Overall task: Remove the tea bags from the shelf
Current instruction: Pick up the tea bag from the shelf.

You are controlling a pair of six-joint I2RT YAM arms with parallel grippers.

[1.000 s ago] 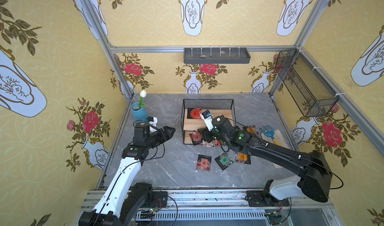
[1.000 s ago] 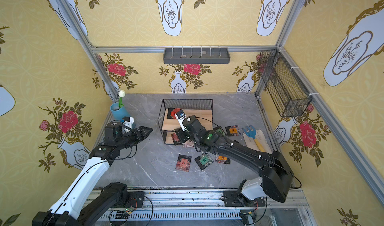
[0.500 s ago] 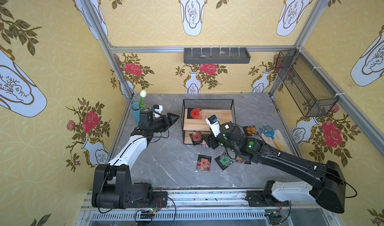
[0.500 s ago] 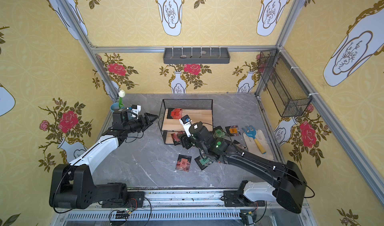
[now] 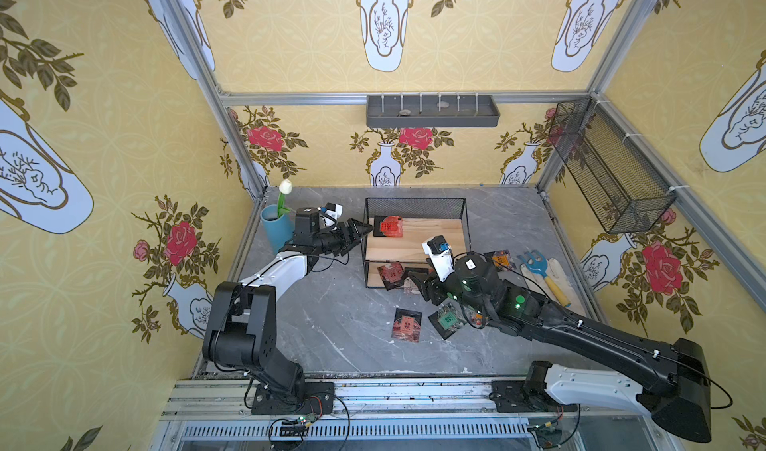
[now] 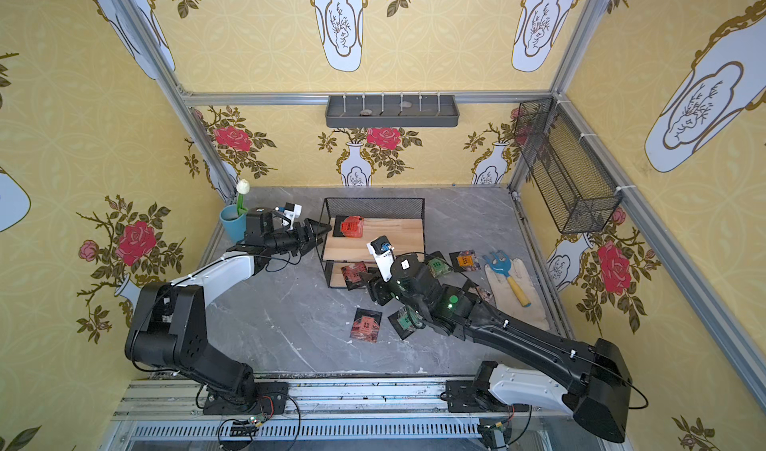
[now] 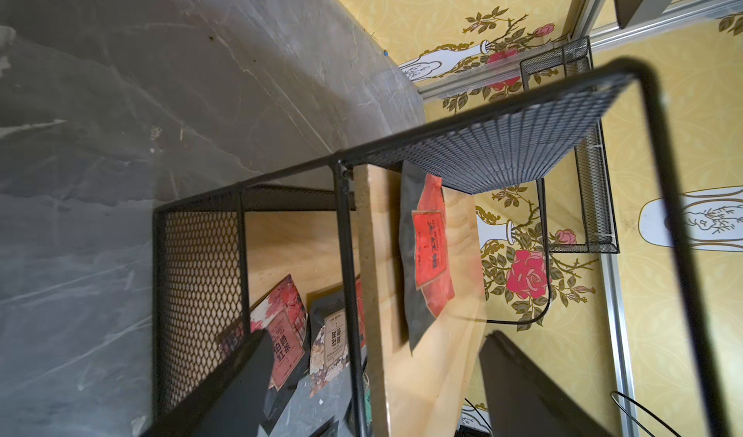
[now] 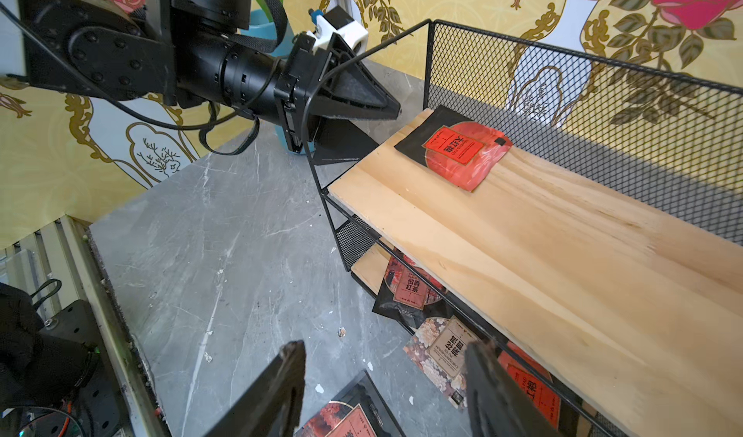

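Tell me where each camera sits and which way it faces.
Both top views: high over the front rail, looking down at the shelf; left arm, right arm, left tool and right tool show.
Left wrist: on the left arm, facing the shelf's end; its open fingers show.
Right wrist: on the right arm, facing the shelf's front corner; its fingers and the left tool show.
Shared: every view shows the red tea bag on the upper board.

Left gripper (image 5: 364, 230) has advanced from the open grey tabletop (image 5: 331, 316) at centre left of both top views to the upper-left corner of the shelf (image 5: 415, 207). Its tips now lie just beside the red tea bag (image 5: 388, 226), and the left arm (image 5: 286, 267) has opened out at the elbow. Right gripper (image 5: 418, 284) has drawn back from the shelf front toward the lower right.
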